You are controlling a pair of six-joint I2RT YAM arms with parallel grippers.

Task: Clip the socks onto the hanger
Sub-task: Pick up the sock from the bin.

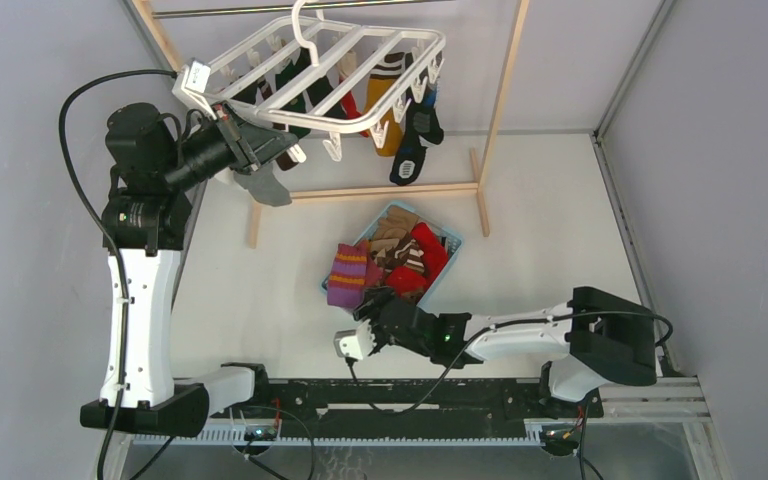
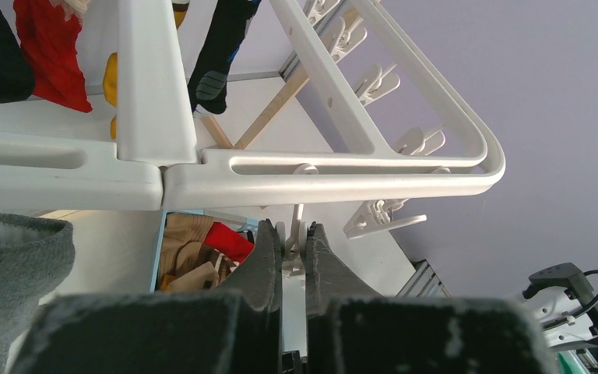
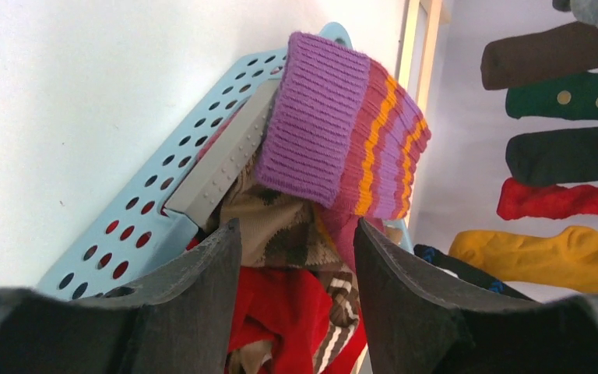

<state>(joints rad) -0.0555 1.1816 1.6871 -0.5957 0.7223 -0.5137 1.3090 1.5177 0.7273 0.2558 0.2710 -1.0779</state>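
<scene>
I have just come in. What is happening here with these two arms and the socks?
The robot is clipping socks to the white hanger. The left gripper is raised to the frame and shut on one small dangling clip, with a grey sock hanging beside it. The right gripper is open, low over the light-blue basket of loose socks, just beside a purple-striped sock. Several socks already hang from the hanger, and more wait in the basket.

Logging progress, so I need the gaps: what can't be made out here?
Grey sock top: hidden by left gripper in top view, cut off at left wrist view's left edge.
Basket bottom layer: buried under socks, both views.
Right gripper contact with socks: unclear, right wrist view.
</scene>
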